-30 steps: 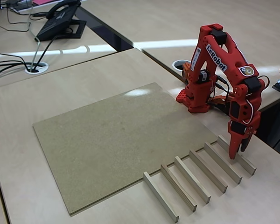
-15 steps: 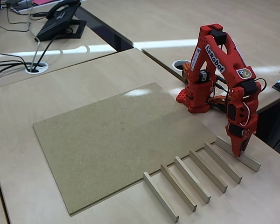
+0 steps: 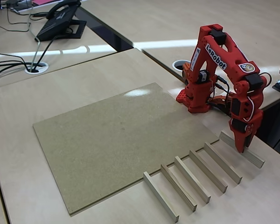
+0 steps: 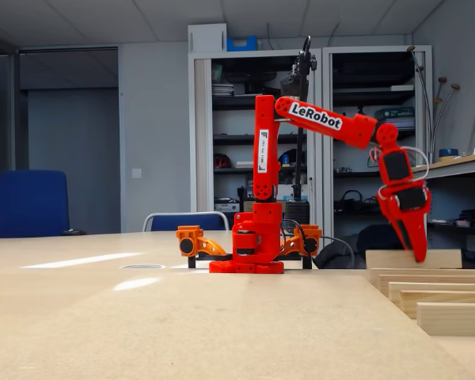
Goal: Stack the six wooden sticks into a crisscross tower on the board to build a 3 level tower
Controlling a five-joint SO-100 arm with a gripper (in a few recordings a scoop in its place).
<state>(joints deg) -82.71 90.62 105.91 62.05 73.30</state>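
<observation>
The first stick (image 3: 241, 149) was pinched in the fingers (image 3: 241, 145) and raised off the bench (image 3: 107, 74) near its right edge; carriage onto the bare board (image 3: 112, 140) was judged next.

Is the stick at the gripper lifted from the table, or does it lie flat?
Lifted. In both fixed views the stick sits above the other sticks' level, held by the gripper.

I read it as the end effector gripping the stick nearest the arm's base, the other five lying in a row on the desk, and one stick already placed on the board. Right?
Not quite: the board is bare in the fixed view from above. The end effector does grip the end stick, lifted off the desk in the low fixed view, and the other five sticks lie in a row on the desk.
</observation>
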